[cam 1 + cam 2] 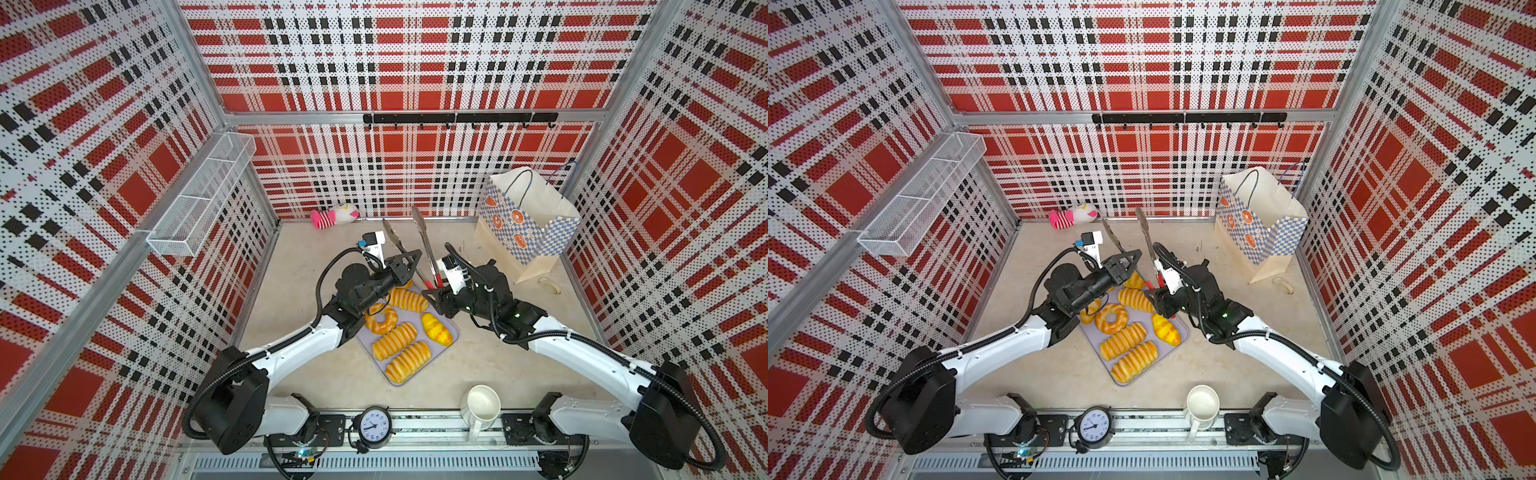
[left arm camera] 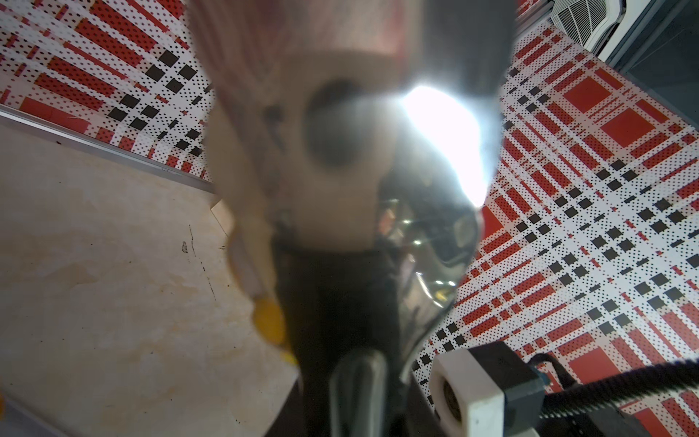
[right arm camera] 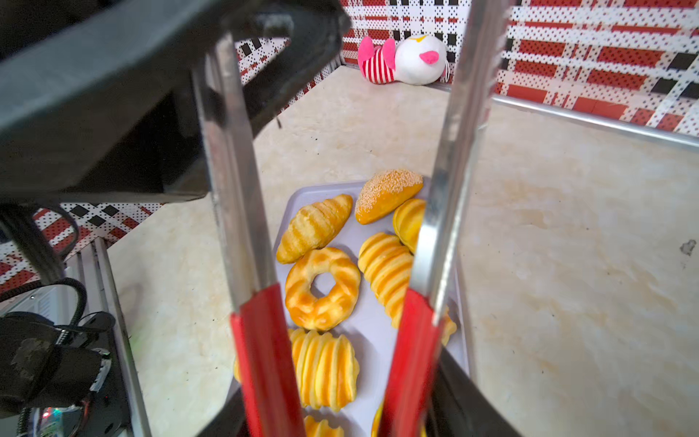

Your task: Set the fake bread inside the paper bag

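Evidently the step in hand is readying the tongs; no bread is being lifted yet. The right gripper has the two red handles between its jaws, which look pressed onto them from either side. The steel arms run out ahead of those jaws, spread apart. The left gripper has its jaws closed on one of those steel arms, partway along, so both grippers hold the one tool above the table.

The bread lies on the grey tray, below and just ahead of the right jaws. From the right wrist, a ring doughnut sits between the tong arms, with a croissant and a seeded bun farther out and ribbed loaves closer in. The tongs touch none of them.

The paper bag stands upright with its mouth open, well apart from both pairs of jaws and off to the outer side of the right ones. I can see no bread inside it.

Next, I judge, the left jaws should let go and draw clear. The right jaws must then tip the tongs down, bracket one piece and squeeze. The glossy pieces may slip, and the light bag could topple if the tongs catch its rim.
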You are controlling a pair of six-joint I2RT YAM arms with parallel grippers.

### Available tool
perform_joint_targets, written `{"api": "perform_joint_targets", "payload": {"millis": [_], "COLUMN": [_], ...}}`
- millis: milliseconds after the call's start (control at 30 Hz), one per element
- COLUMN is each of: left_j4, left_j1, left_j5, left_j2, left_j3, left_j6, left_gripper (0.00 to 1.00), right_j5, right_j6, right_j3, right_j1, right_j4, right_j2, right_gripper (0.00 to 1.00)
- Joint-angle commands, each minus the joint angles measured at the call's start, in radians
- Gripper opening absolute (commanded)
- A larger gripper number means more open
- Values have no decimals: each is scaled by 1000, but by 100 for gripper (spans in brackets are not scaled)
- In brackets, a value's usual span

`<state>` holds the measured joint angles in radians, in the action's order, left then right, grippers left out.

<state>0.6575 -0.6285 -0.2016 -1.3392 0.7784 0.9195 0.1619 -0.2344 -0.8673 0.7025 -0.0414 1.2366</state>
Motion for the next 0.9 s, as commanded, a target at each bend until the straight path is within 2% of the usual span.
{"api": "perform_joint_targets", "payload": {"millis": [0, 100, 333, 467, 700, 867], "left_j4": [28, 28, 28, 28, -64, -202], "left_j1": [6, 5, 7, 16, 62, 114], "left_j5": [-25, -34, -45, -50, -32, -24], "left_j2": [15, 7, -4, -7, 17, 67], "left_j3": [8, 14, 27, 23, 12, 1], "left_j6": [13, 18, 21, 27, -9, -73], "left_gripper": [21, 21, 22, 26, 47, 65], "right_j5": [-39, -48, -27, -20, 4, 76], "right_j6": [13, 20, 28, 26, -22, -96], "right_j3": [-33, -37, -40, -35, -33, -9], "right_j1": [6, 8, 8, 8, -12, -94], "right_j4": [43, 69, 134, 144, 119, 106], "right_j2": [19, 30, 70, 68, 45, 12], "right_gripper": [52, 46, 41, 34, 31, 29]}}
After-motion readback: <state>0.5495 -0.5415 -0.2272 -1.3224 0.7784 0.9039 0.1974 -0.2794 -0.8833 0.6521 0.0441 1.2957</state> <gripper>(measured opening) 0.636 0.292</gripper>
